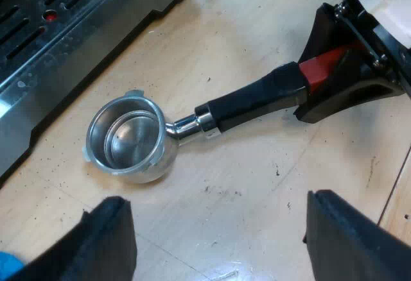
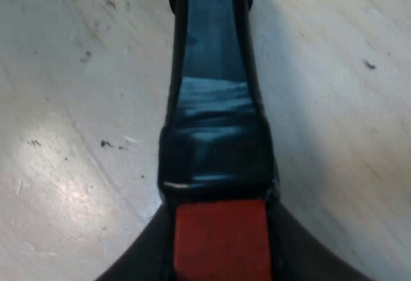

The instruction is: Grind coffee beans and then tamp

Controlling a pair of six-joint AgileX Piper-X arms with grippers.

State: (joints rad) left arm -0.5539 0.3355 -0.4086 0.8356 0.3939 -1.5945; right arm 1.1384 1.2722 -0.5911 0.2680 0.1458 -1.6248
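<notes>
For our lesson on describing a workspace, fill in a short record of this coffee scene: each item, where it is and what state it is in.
holder: metal holder lying on the wooden table, close to the espresso machine
basket: empty, no grounds visible
handle: dark handle, its red end gripped
right tool: right tool shut on the red end
left tool: left tool open, holding nothing, above the table near the holder
task stage: grinding not yet done

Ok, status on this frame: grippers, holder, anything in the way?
Left gripper open, hovering over table. Right gripper shut on holder at its red handle end. Holder lying on table beside machine, basket empty. Nothing in the way.
</notes>
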